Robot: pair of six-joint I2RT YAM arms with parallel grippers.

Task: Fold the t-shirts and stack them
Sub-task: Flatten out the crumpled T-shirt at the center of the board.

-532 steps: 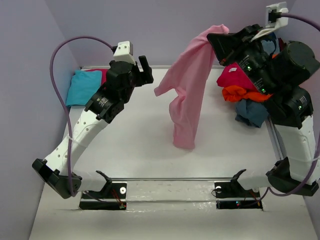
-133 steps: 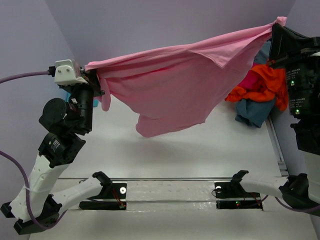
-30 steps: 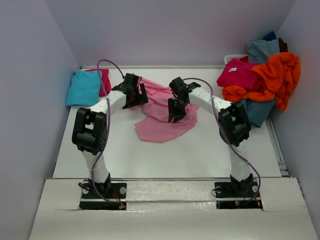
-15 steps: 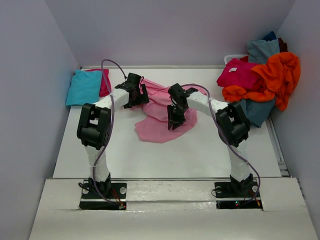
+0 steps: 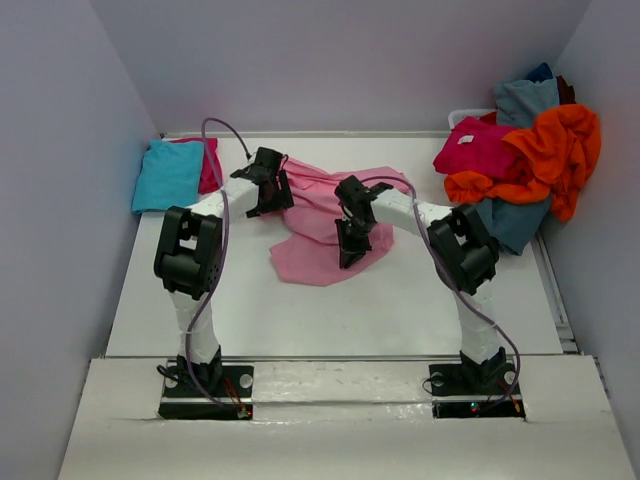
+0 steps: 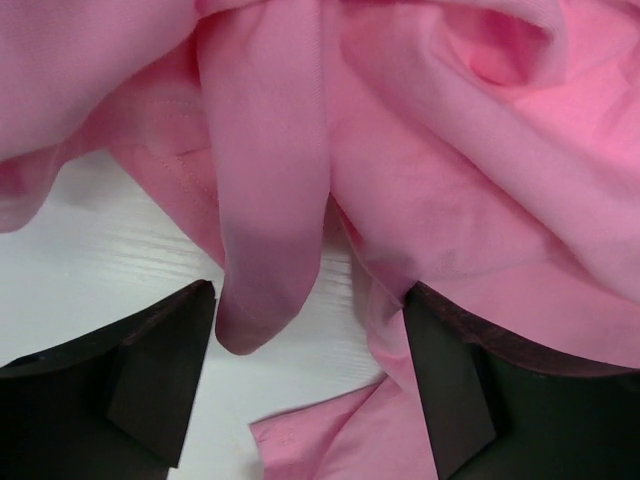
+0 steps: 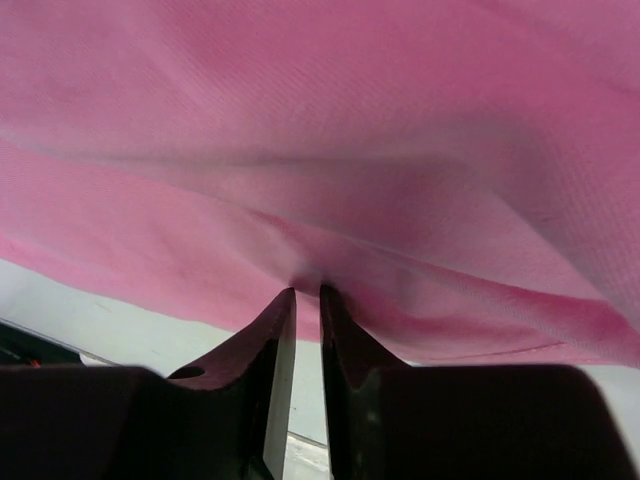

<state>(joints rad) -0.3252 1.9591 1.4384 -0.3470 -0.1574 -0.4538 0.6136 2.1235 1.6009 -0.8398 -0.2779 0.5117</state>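
Note:
The light pink t-shirt (image 5: 322, 240) lies crumpled in the middle of the table. My left gripper (image 5: 268, 196) is open at its far left edge. In the left wrist view (image 6: 310, 370) the two fingers stand wide apart over folds of pink cloth (image 6: 420, 180) and bare table. My right gripper (image 5: 351, 247) sits on the shirt's near right part. In the right wrist view (image 7: 308, 292) the jaws are nearly shut over the pink cloth (image 7: 330, 150). A turquoise shirt (image 5: 165, 175) lies folded at the far left on a magenta one (image 5: 208, 158).
A loose pile of shirts sits at the far right: magenta (image 5: 475, 150), orange (image 5: 555, 145) and grey-blue (image 5: 515, 225). The purple side walls and back wall close in the white table (image 5: 250, 310). A rail runs along the right edge (image 5: 552, 290).
My right gripper has come down a long way, laying the pink cloth on the table. My left gripper has come down too and is open.

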